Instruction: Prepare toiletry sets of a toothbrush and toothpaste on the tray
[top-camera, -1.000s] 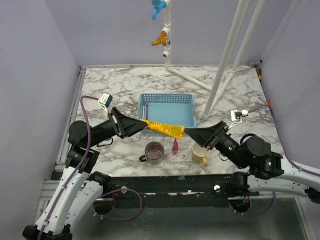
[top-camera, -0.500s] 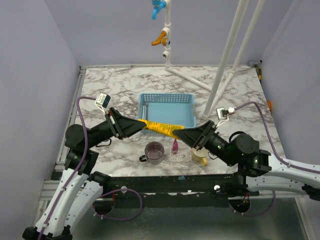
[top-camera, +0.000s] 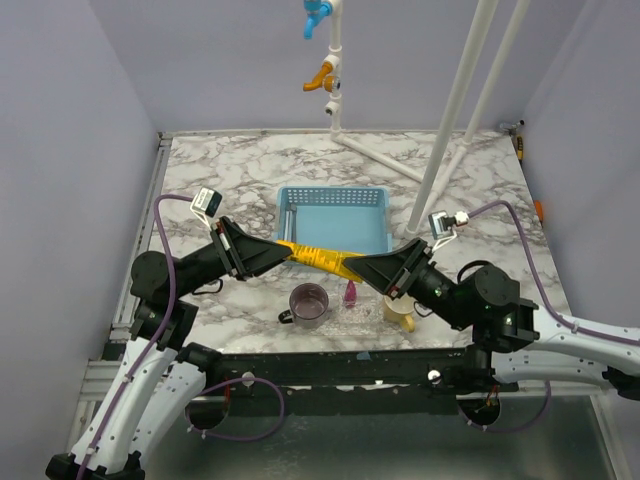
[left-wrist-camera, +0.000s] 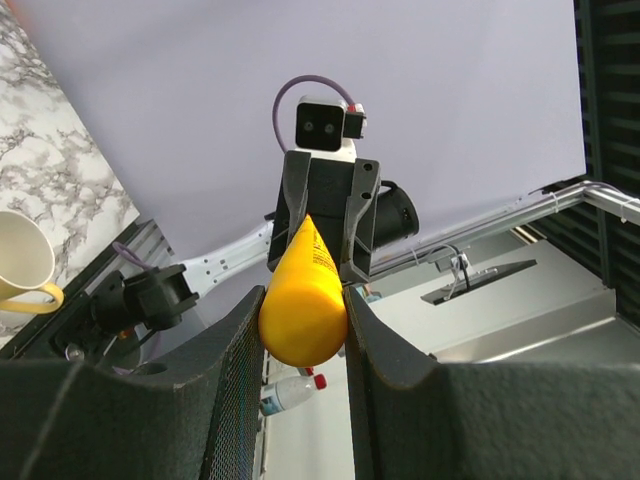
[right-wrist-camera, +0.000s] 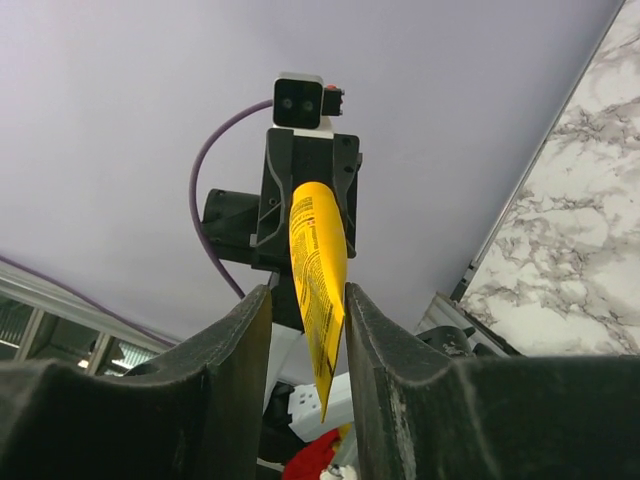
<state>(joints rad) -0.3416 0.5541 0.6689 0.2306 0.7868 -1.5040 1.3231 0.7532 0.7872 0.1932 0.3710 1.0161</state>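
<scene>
While the yellow toothpaste tube (top-camera: 322, 258) hangs in the air just in front of the light-blue basket's (top-camera: 283, 215) near wall, it bridges the two arms, so the step in hand looks like a hand-over. The left end effector (top-camera: 290, 250) is clenched on one end, its fingers (left-wrist-camera: 230, 400) pressing both flanks of the tube. The right end effector (top-camera: 358, 268) straddles the flat crimped end, and I cannot tell whether it grips yet or only flanks it. To do this well, the right side should close firmly across the crimp's flat faces before the left lets go. A release too soon would likely drop the tube onto the counter (top-camera: 230, 170) in front of the basket. There, low on the counter, sits the pink tube (top-camera: 350, 293), with a dark mug (top-camera: 309, 301) off the basket's front left corner and a pale yellow mug (top-camera: 398, 310) off its front right. The clear tray lies under the pink tube between the two mugs, so the set-down should be slow and well clear of both mugs.
</scene>
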